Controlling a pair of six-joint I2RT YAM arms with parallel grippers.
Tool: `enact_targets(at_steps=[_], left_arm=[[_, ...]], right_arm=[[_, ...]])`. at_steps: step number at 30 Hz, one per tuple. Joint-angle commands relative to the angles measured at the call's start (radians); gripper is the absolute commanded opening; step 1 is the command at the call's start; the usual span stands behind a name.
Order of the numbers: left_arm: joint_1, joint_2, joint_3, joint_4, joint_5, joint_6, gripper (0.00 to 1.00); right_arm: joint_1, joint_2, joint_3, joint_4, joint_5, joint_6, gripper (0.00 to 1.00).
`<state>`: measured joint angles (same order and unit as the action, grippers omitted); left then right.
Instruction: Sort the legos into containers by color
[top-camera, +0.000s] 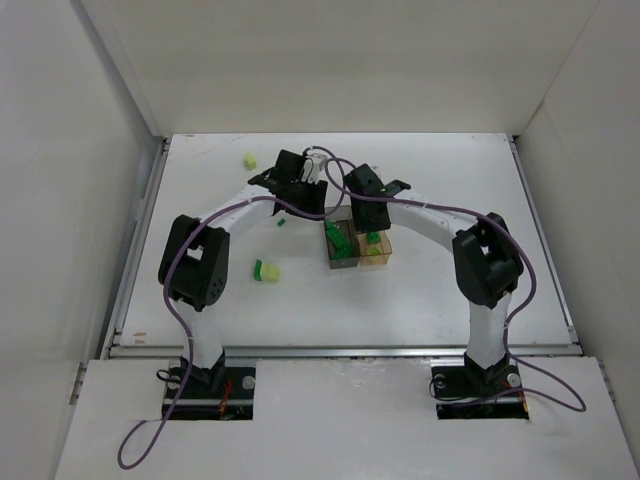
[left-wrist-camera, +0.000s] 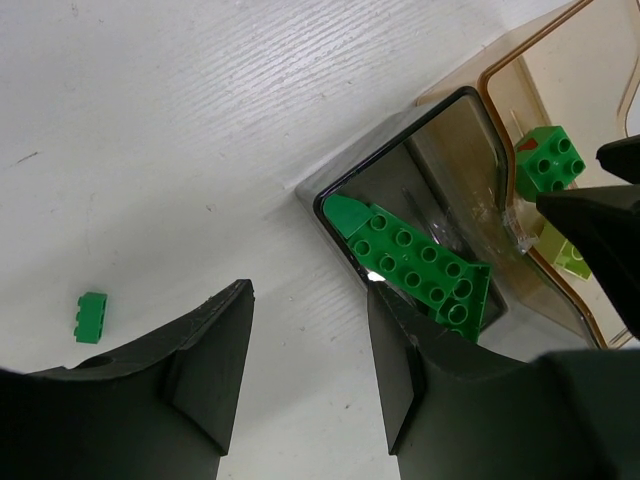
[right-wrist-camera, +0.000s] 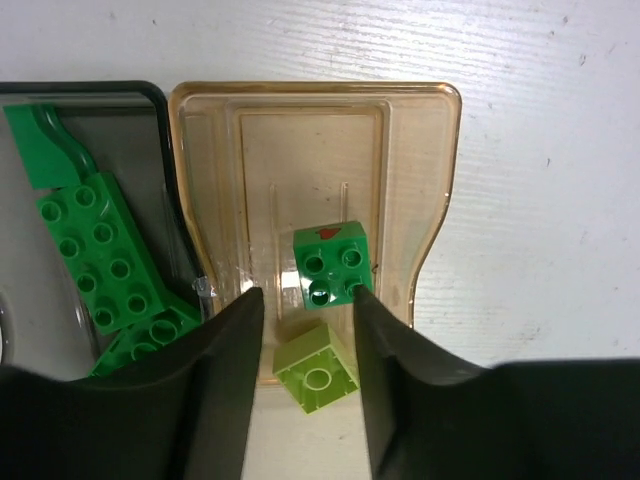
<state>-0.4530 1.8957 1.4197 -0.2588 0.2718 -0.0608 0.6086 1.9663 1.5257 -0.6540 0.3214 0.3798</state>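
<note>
Right gripper (right-wrist-camera: 308, 380) jaws stand apart astride a pale yellow-green brick (right-wrist-camera: 317, 367) at the near end of the amber container (right-wrist-camera: 425, 200). Its fingers cut off that end, so contact is hard to judge. Left gripper (left-wrist-camera: 310, 370) gapes empty beside the grey container (left-wrist-camera: 430, 150), whose overlapping green pieces (left-wrist-camera: 415, 260) resist counting. Two containers adjoin. Amber holds two legos, the other a green four-stud brick (right-wrist-camera: 332, 263). Four lie loose on the table (top-camera: 450, 290): a far pale brick (top-camera: 249, 159), a tiny green brick (top-camera: 282, 223), and a near green brick (top-camera: 258, 268) touching a near pale brick (top-camera: 272, 273).
</note>
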Motion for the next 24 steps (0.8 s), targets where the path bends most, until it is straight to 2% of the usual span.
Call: enact_targets(at_steps=[1,6,10,16,19,24], left_arm=[[-0.007,-0.038,-0.002,0.015,-0.003,0.009,0.46],[-0.007,-0.038,-0.002,0.015,-0.003,0.009,0.46],[-0.007,-0.038,-0.011,0.015,-0.003,0.009,0.46],[-0.007,-0.047,-0.011,0.015,-0.003,0.009,0.46],[-0.007,-0.047,-0.011,0.015,-0.003,0.009,0.46],[-0.007,-0.047,-0.011,0.015,-0.003,0.009,0.46]], right_arm=[[0.011,-0.040,0.008,-0.004,-0.001,-0.004,0.48],[0.002,-0.004,0.017,-0.004,-0.011,-0.004,0.53],[-0.007,0.017,0.017,-0.004,-0.012,-0.004,0.53],[-0.017,0.065,0.017,-0.004,0.008,-0.004,0.45],[-0.017,0.077,0.017,-0.004,0.008,0.007,0.45],[-0.017,0.065,-0.021,0.079,-0.125,-0.004,0.38]])
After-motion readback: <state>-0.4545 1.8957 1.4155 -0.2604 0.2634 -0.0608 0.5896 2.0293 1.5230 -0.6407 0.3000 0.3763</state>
